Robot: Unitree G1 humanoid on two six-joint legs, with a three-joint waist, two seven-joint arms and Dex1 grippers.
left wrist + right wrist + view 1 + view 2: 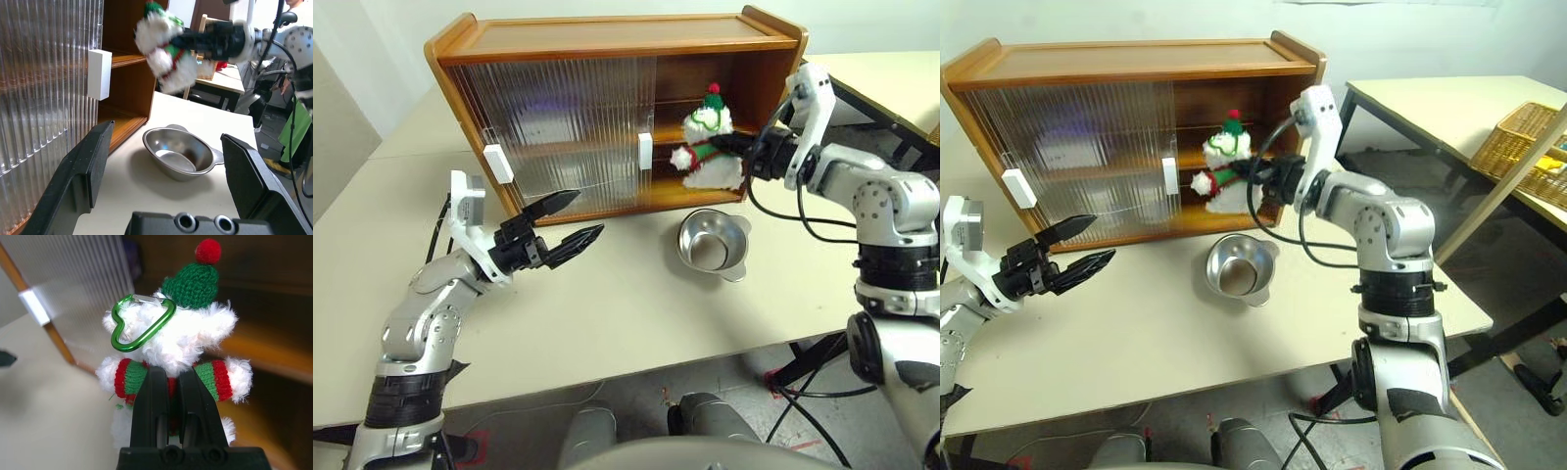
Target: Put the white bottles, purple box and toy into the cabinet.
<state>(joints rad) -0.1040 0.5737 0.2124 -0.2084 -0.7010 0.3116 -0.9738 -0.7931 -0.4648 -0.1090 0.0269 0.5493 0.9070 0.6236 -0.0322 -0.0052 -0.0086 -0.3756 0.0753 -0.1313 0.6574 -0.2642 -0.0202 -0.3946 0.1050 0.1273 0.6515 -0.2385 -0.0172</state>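
So the right hand [729, 145] is clamped on the toy [710, 147], holding it up in front of the cabinet [607, 108] opening, right of centre in the head view. Its wrist view gives the good stuff: both black fingers [149, 406] pinched on the striped scarf, plus a green heart-shaped clip [139, 323] by the hat, which the head views also pick up. The left hand [570, 220] hovers lower left over the bench [607, 304], jaws wide open, nothing in them. Its wrist view looks past a white door handle [99, 74] at the steel bowl [181, 154], with the toy up in the air above it.
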